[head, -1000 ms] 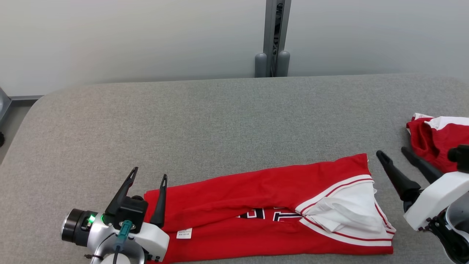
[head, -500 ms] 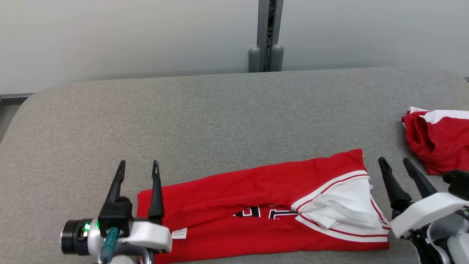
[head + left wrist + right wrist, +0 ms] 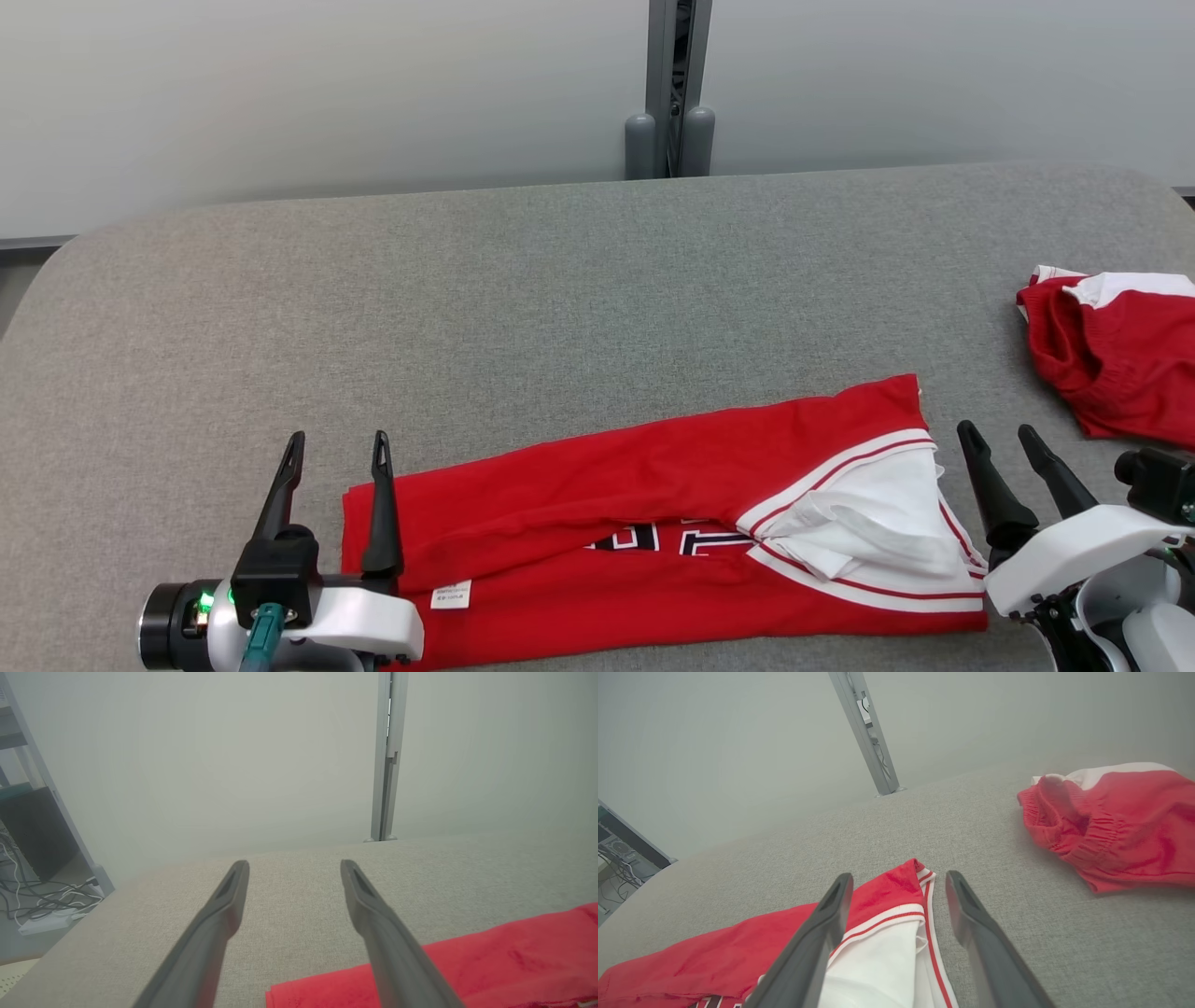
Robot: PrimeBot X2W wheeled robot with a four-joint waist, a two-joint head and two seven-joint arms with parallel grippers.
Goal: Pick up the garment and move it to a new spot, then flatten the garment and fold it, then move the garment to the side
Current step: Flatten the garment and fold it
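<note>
Jaws splayed wide flank the long folded red garment (image 3: 607, 485) on grey fabric (image 3: 560, 280).

Table (image 3: 560, 280) lies open beyond the garment (image 3: 607, 476); shorts (image 3: 1120, 373) crowd right

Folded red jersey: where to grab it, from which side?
Probably both short ends of the jersey: it lies as a long flat strip across the table. Left gripper, open, takes the red left end from the left; right gripper, open, takes the white-trimmed right end from the right, clear of the other red garment.
</note>
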